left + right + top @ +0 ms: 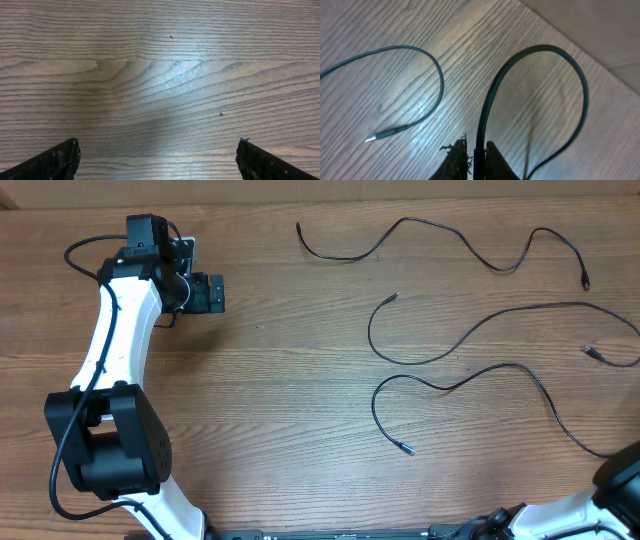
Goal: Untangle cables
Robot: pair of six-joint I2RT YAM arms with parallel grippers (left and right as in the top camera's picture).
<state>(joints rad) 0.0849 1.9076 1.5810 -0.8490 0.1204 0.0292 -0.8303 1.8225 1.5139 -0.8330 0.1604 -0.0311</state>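
Note:
Three thin black cables lie apart on the right half of the wooden table: a top cable point(440, 232), a middle cable point(470, 338) and a lower cable point(480, 372) that runs off toward the bottom right corner. In the right wrist view my right gripper point(476, 146) pinches a black cable point(540, 47) that loops up from its fingertips and back down. Another cable point(437, 75) with a silvery plug tip lies to its left. My left gripper point(215, 293) sits far left, open over bare wood point(157, 150), away from every cable.
The left arm's white links point(120, 330) and black base point(105, 440) fill the left side. Part of the right arm point(625, 480) shows at the bottom right corner. In the right wrist view the table edge point(580, 40) runs close behind the loop.

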